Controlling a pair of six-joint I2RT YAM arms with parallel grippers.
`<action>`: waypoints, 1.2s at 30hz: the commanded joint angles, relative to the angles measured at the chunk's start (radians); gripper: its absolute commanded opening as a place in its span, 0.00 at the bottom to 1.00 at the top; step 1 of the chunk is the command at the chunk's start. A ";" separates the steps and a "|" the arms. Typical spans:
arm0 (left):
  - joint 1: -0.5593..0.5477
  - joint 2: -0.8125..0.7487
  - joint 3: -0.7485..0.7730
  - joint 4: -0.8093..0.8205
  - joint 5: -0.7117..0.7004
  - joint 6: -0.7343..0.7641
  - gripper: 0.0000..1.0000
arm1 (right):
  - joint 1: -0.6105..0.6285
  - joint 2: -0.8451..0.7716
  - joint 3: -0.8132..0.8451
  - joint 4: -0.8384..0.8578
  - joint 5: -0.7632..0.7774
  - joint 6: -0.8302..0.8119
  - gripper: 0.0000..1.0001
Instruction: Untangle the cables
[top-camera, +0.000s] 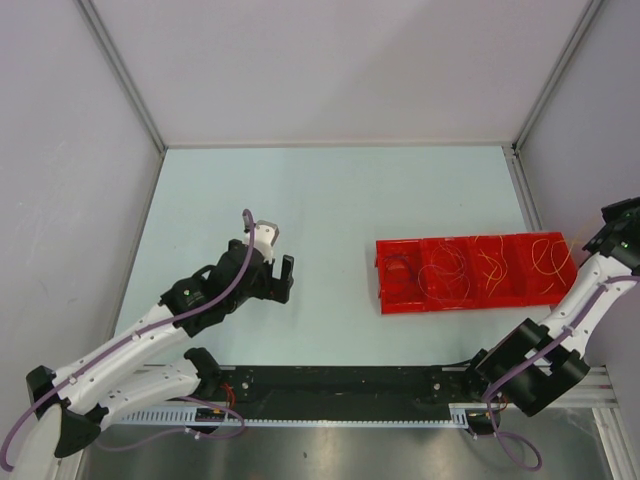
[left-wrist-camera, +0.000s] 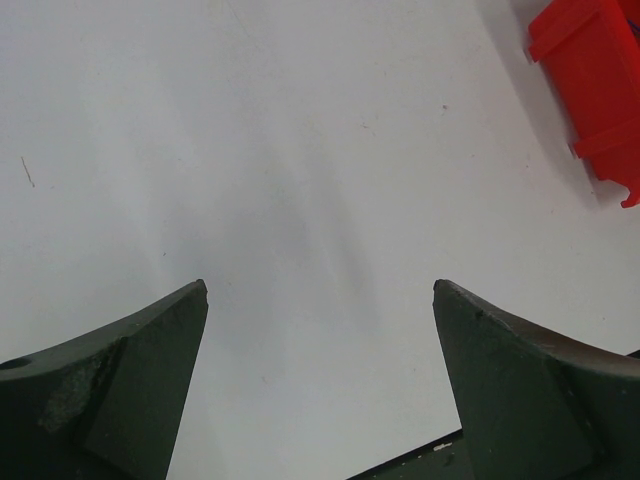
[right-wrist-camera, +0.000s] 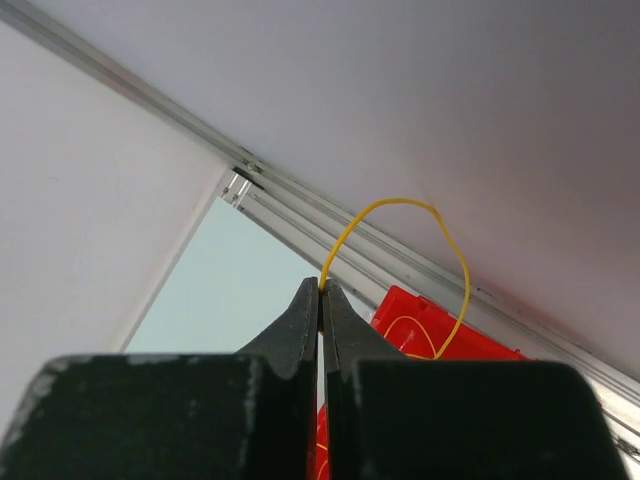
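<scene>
A red compartment tray (top-camera: 385, 300) lies right of centre; thin red, orange and yellow cables (top-camera: 490, 268) curl in its compartments. My right gripper (right-wrist-camera: 322, 287) is shut on a yellow cable (right-wrist-camera: 452, 252) and holds it above the tray's right end (right-wrist-camera: 430, 313); the cable arcs up from the fingertips and drops toward the tray. In the top view that gripper (top-camera: 612, 232) is at the right edge. My left gripper (top-camera: 278, 274) is open and empty over bare table, left of the tray. In the left wrist view its fingers (left-wrist-camera: 150, 340) stand wide apart. A purple cable shows along each arm.
The tray's corner (left-wrist-camera: 590, 80) shows at the upper right of the left wrist view. An aluminium frame rail (right-wrist-camera: 300, 205) and grey walls (top-camera: 330, 60) enclose the table. A black rail (top-camera: 340, 385) runs along the near edge between the arm bases.
</scene>
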 joint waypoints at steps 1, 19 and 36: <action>-0.011 0.000 0.015 0.011 -0.008 -0.008 1.00 | 0.040 0.000 -0.005 0.048 0.051 -0.068 0.00; -0.029 -0.006 0.015 0.007 -0.019 -0.010 1.00 | 0.252 0.028 -0.139 0.091 0.215 -0.150 0.00; -0.034 -0.029 0.014 0.013 -0.012 -0.010 1.00 | 0.206 0.141 -0.326 0.054 0.085 0.092 0.00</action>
